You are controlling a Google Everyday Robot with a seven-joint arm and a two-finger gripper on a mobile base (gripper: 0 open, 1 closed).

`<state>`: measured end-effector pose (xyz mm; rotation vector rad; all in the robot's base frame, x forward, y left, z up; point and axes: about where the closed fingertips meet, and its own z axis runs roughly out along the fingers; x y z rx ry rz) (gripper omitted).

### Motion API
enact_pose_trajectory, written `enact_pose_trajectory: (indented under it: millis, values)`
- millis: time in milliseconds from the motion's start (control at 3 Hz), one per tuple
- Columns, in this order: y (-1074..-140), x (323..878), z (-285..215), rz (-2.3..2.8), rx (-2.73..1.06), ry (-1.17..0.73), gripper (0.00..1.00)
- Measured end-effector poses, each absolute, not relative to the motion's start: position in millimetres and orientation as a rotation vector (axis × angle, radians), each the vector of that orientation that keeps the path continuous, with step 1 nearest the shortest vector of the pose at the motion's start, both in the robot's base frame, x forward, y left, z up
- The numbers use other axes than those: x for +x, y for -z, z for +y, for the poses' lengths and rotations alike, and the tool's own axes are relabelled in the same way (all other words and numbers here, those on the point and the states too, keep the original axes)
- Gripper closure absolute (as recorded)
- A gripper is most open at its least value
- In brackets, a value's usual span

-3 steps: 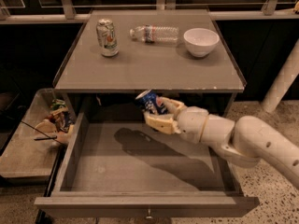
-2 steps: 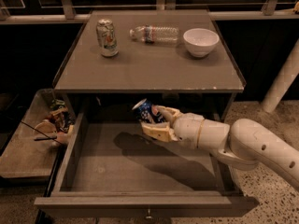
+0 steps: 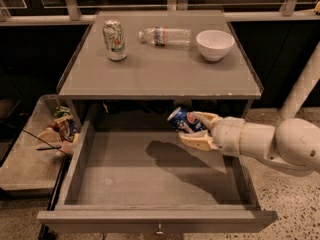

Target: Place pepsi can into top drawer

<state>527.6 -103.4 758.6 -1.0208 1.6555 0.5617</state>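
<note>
moved: gripper with can has shifted right | grip: clamped on can | can: in the air over drawer rear right, axis tilted, end facing left | next: likely straight down, release

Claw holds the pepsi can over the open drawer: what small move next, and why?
Probably lower the claw a little: it grips the tilted pepsi can above the bare bottom of the top drawer, and the can is not yet resting there.

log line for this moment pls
hand: shut on pepsi can, over open top drawer | can: tilted, above drawer floor | step: not yet released
</note>
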Motion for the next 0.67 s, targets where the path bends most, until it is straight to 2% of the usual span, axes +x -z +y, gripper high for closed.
enact_pose_trajectory:
  millis: [333,667]
  values:
    - [-761,528,-137,1.649,-1.072,-0.554,1.00]
    - [-762,526,-153,1.635,-1.139,-0.636,1.00]
